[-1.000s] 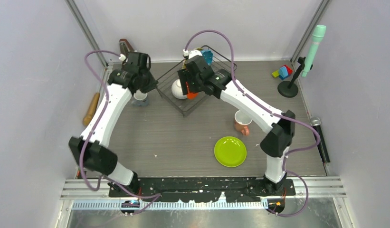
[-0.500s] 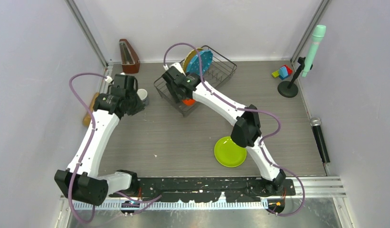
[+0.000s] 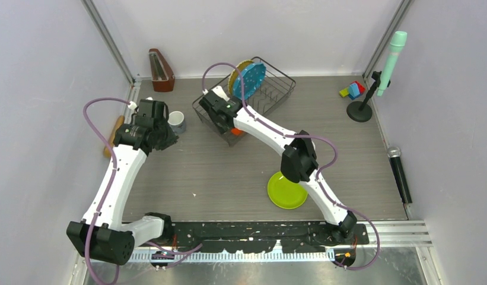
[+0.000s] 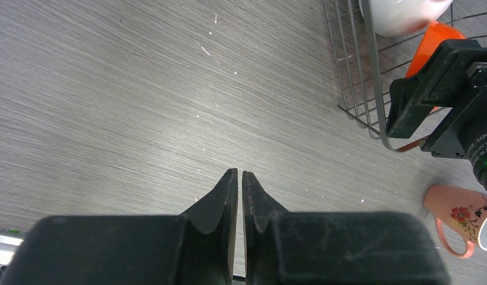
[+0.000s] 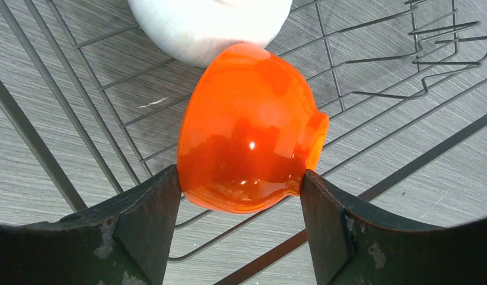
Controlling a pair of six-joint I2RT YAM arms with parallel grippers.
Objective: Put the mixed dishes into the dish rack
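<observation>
right gripper (image 5: 241, 181): holds the orange bowl (image 5: 247, 127), with one finger against each side of it.
orange bowl: inside the dish rack (image 5: 80, 101), tilted over the floor wires, its outer wall toward the wrist camera, touching the white bowl (image 5: 205, 24).
right wrist view vs top: the wrist camera shows the orange bowl in full and part of the white bowl. from above only a sliver of orange shows at the wrist, and the white bowl is hidden.
left gripper (image 4: 241, 175): fingers nearly closed with a thin slit between them, nothing held, above bare table (image 4: 140, 89).
left wrist view only: salmon-pink mug (image 4: 457, 208) with a flower print, on the table outside the rack's corner. from above it is hidden by the right arm (image 3: 297, 157).
top view only: teal-blue plate (image 3: 250, 80) and yellow woven plate (image 3: 235, 76) stand on edge, side by side, at the rack's far end.
lime green plate (image 3: 285, 196): flat on the table near the front, partly covered by the right arm.
grey-blue mug (image 3: 177, 122): on the table left of the rack, just beside the left wrist.
</observation>
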